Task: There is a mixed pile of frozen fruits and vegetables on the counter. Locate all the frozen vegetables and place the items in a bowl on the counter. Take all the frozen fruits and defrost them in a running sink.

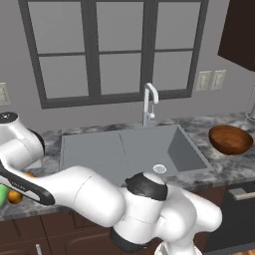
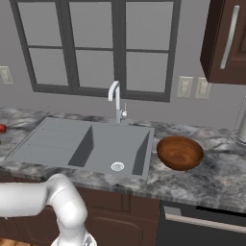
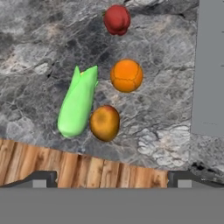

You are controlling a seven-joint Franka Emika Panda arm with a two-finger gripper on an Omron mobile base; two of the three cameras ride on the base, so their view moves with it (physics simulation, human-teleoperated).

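Overhead, the robot's pincer (image 3: 112, 180) hangs with its jaws spread wide and empty above the marbled table (image 3: 39, 52), where the mixed pile lies near the front edge: a green pointed vegetable (image 3: 78, 105) touching a brownish orange ball (image 3: 105, 123), a bright orange ball (image 3: 126, 75) just beside them, and a red ball (image 3: 117, 19) farther off. The sink (image 1: 130, 149) sits to one side of the pile, and the wooden bowl (image 2: 179, 153) waits well apart beyond it. The risk lies in the crowding: jaws closing on the vegetable could nudge the touching ball and send it rolling toward the table edge, or pinch both at once and carry fruit to the bowl.
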